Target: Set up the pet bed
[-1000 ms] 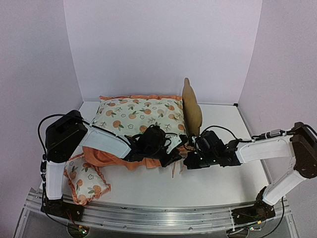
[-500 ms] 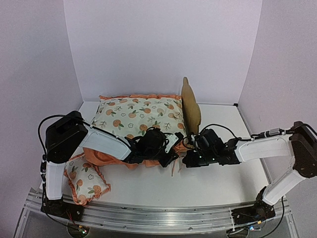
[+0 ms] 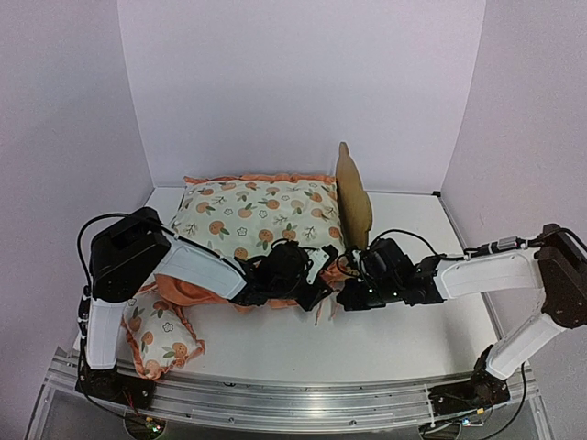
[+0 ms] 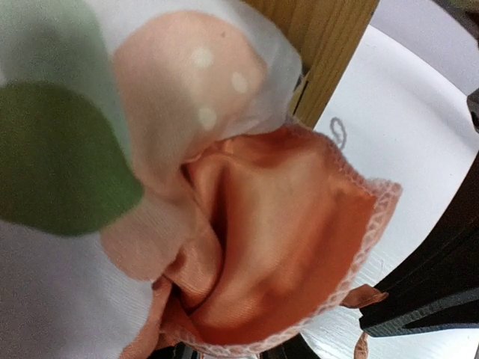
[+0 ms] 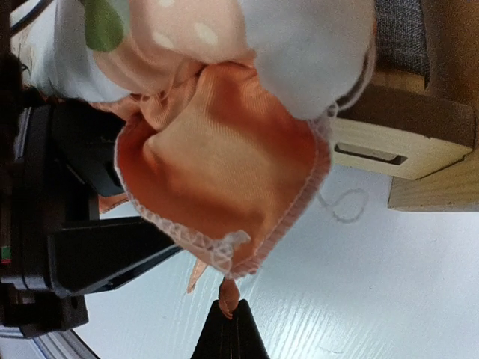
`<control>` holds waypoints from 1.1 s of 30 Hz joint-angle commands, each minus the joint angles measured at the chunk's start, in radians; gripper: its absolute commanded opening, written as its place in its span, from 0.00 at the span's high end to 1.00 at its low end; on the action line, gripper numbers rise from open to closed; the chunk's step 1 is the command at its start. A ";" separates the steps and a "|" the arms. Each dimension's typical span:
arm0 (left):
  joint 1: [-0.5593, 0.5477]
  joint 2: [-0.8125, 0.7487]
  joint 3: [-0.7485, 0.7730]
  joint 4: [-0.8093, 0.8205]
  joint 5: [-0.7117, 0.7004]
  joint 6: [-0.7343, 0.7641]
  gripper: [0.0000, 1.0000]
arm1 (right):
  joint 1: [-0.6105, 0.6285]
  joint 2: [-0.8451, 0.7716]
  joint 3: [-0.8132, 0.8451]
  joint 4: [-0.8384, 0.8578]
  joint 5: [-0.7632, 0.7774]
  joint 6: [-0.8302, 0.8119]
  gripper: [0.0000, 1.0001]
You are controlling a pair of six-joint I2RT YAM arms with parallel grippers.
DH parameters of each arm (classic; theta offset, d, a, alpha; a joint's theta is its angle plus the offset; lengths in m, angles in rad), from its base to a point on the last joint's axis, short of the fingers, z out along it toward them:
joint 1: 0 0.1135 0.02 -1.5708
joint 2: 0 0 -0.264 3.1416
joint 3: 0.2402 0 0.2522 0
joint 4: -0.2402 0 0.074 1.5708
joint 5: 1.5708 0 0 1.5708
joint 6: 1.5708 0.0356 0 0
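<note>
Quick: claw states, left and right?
Left claw: mostly closed; cushion fills its view.
Right claw: closed, pinching a strand of the orange ruffle.

- Robotics lab, a boxed-in test cell; plain pale wall panels (image 3: 303, 82) close off three sides
- One white table (image 3: 404, 339) fills the floor of it; bare aluminium rail (image 3: 303, 403) along the near edge
- Left arm (image 3: 197, 266) and right arm (image 3: 486, 275) mounted at that rail; black cables (image 3: 404, 236) looped in the open

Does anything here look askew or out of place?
Yes. The cushion's orange ruffle hangs bunched over the bed's near edge, and the pillow lies off the bed, at the table's near left corner.
</note>
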 commanded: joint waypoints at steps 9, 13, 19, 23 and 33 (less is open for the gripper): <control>0.016 0.014 0.031 0.013 0.064 -0.051 1.00 | -0.031 -0.007 -0.031 0.008 -0.023 -0.005 1.00; 0.016 -0.043 -0.001 -0.028 0.086 -0.017 1.00 | -0.062 -0.046 -0.023 0.008 -0.028 -0.054 1.00; 0.036 -0.116 -0.024 -0.055 0.020 0.054 1.00 | -0.078 -0.054 0.012 -0.035 -0.032 -0.118 1.00; 0.045 -0.145 -0.017 -0.060 0.001 0.141 1.00 | -0.079 -0.064 -0.006 -0.051 -0.037 -0.101 1.00; 0.049 -0.239 -0.056 -0.133 0.278 0.141 1.00 | -0.077 -0.143 -0.025 -0.113 -0.194 -0.111 1.00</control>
